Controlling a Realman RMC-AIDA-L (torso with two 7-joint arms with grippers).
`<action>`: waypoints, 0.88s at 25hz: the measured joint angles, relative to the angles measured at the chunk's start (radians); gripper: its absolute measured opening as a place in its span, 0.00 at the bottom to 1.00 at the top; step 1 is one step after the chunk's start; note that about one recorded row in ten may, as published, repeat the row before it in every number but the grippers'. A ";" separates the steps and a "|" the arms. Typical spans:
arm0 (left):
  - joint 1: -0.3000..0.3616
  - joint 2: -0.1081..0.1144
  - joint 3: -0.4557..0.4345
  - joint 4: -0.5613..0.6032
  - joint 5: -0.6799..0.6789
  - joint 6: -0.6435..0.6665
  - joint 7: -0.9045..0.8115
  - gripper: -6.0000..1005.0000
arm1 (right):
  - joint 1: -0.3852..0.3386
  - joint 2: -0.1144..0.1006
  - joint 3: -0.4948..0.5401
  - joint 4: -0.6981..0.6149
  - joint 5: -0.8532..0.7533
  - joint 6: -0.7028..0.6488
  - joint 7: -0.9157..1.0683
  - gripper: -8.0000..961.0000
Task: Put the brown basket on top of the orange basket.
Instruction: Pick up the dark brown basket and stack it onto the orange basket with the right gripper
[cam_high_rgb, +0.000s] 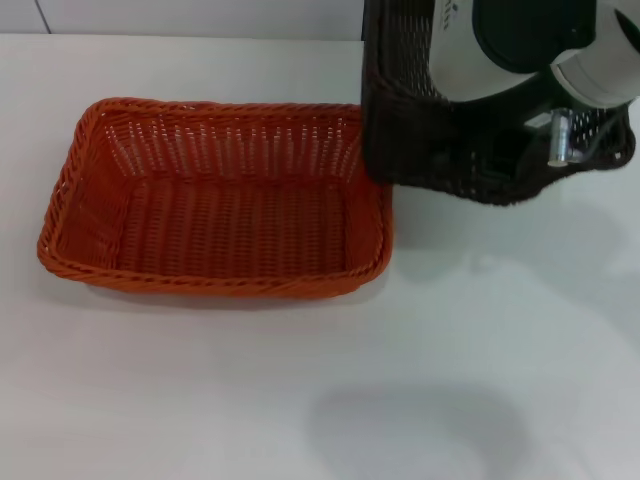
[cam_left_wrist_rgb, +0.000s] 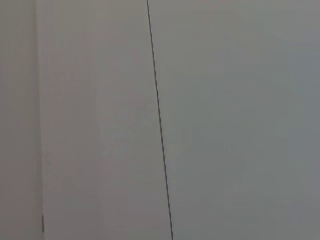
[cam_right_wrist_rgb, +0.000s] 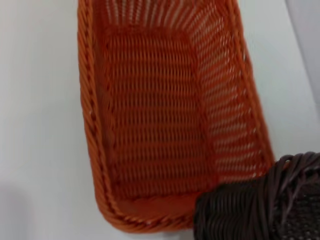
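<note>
- Head view: the orange basket sits flat on the white table, open side up and with nothing in it. The brown basket is at the orange basket's right far corner, raised and tilted, its near lower corner overlapping the orange rim in this view. Whether the two touch cannot be told.
- Head view: the right arm's white and black casing lies over the brown basket. The right gripper shows only as a metal part against the dark weave, so its opening and exact grip cannot be told. A soft shadow lies on the table in front of the orange basket.
- Left wrist view: only a pale wall panel with a thin dark seam running down it shows; the left gripper and both baskets are out of sight.
- Right wrist view: the orange basket is seen from above, its interior bare. A braided corner of the brown basket covers one corner of the orange rim. No fingers show here.
</note>
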 joint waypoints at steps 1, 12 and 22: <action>0.001 0.002 -0.001 0.003 0.000 0.001 -0.003 0.72 | 0.002 0.000 -0.008 -0.019 0.000 -0.001 -0.020 0.15; 0.004 0.001 -0.012 0.006 -0.007 0.004 -0.003 0.72 | -0.010 0.003 -0.281 -0.157 -0.007 0.028 -0.504 0.17; -0.003 -0.011 -0.016 0.004 -0.006 -0.002 0.007 0.72 | -0.119 0.007 -0.473 -0.116 -0.240 0.229 -0.781 0.18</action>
